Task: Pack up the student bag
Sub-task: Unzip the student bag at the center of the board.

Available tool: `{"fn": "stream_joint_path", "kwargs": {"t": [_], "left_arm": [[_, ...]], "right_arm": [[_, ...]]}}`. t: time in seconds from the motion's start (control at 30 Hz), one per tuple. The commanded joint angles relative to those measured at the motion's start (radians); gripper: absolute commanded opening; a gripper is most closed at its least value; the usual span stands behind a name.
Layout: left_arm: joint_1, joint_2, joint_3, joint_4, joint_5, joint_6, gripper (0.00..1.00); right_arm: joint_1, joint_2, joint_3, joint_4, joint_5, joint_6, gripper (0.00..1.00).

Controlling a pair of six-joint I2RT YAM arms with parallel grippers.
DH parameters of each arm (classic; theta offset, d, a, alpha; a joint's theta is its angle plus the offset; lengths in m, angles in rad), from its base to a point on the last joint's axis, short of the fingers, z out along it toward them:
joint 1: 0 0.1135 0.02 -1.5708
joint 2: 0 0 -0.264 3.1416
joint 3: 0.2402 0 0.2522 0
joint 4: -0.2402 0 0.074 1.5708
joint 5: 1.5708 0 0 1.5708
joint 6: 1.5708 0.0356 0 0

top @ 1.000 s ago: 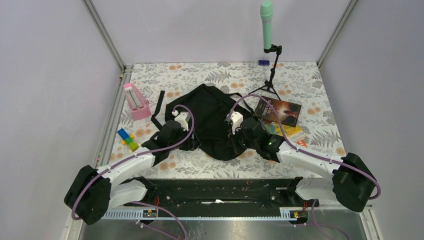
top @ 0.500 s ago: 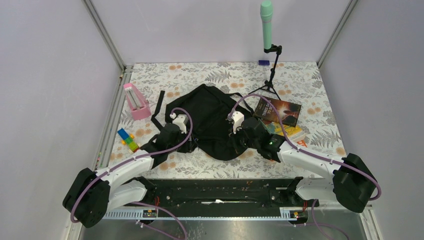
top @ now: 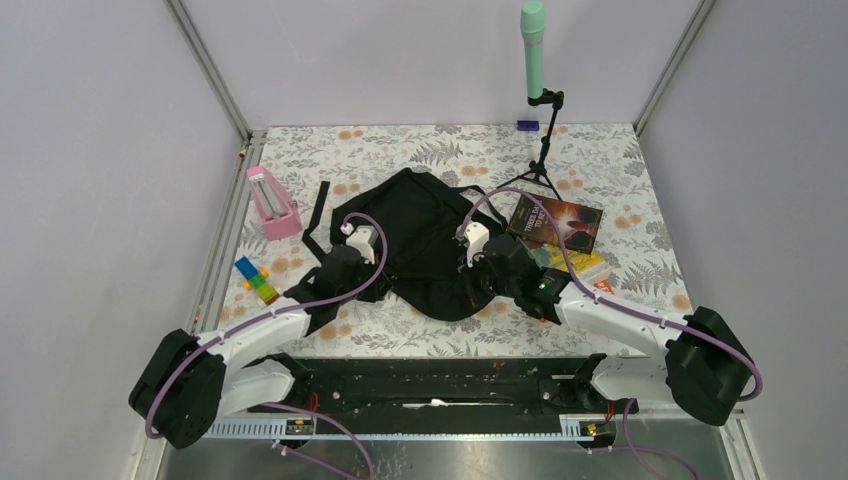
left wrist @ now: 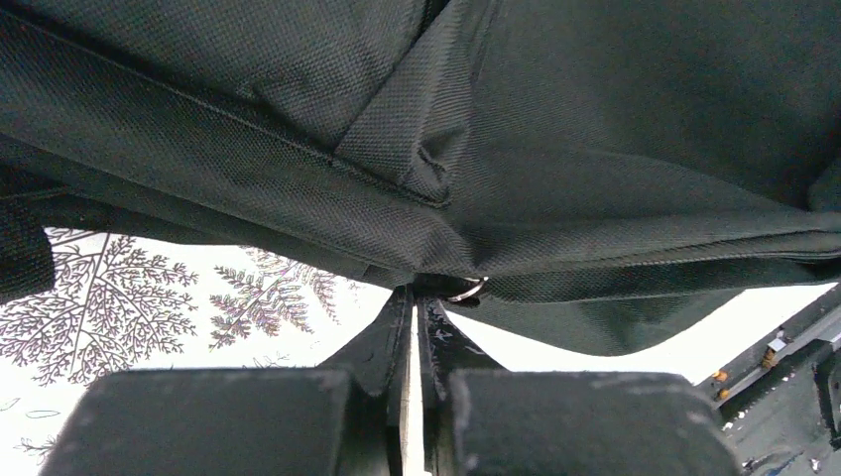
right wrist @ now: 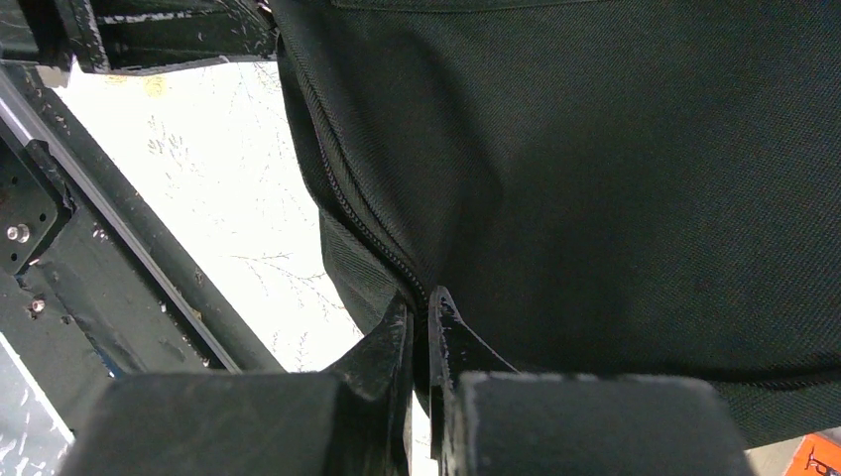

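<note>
The student bag (top: 420, 235) is a large black fabric backpack lying flat mid-table, with straps (top: 318, 215) trailing to its left. My left gripper (top: 376, 287) is at the bag's near left edge. In the left wrist view it (left wrist: 415, 295) is shut on the bag's seam (left wrist: 298, 213), beside a small metal zip ring (left wrist: 467, 291). My right gripper (top: 467, 287) is at the near right edge. In the right wrist view it (right wrist: 420, 305) is shut on the bag's fabric (right wrist: 595, 178), right at the zip line (right wrist: 362, 223). The bag's edge is lifted a little off the table.
Two books (top: 555, 222) and a yellow one (top: 585, 268) lie right of the bag. A pink holder (top: 271, 203) and coloured toy bricks (top: 255, 280) sit at the left. A green microphone on a tripod (top: 535, 60) stands at the back. A black rail (top: 440, 375) runs along the near edge.
My left gripper has barely moved and has just closed at the bag's edge. The right gripper has barely moved.
</note>
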State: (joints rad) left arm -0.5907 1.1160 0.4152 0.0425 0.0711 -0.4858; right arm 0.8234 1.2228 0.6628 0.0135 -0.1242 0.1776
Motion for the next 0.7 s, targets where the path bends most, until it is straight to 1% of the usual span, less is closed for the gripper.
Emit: {"fn": "stream_joint_path", "kwargs": {"t": [0.0,0.2,0.4,0.53,0.67], "left_arm": [[-0.008,-0.060,-0.001,0.062,-0.007,-0.007,0.00],[-0.022,-0.150,-0.027,0.011,0.008,-0.005,0.00],[-0.101,-0.253,-0.033,-0.014,0.016,-0.002,0.00],[-0.134,-0.260,-0.014,-0.024,0.022,-0.011,0.00],[-0.166,-0.229,0.020,-0.019,0.033,-0.012,0.00]], "right_arm": [[-0.009,-0.012,0.008,0.049,-0.026,0.019,0.00],[-0.012,-0.005,0.010,0.059,-0.031,0.024,0.00],[-0.013,0.012,0.018,0.059,-0.024,0.034,0.00],[-0.013,0.027,0.022,0.077,-0.033,0.047,0.00],[-0.013,0.040,0.030,0.080,-0.051,0.057,0.00]]}}
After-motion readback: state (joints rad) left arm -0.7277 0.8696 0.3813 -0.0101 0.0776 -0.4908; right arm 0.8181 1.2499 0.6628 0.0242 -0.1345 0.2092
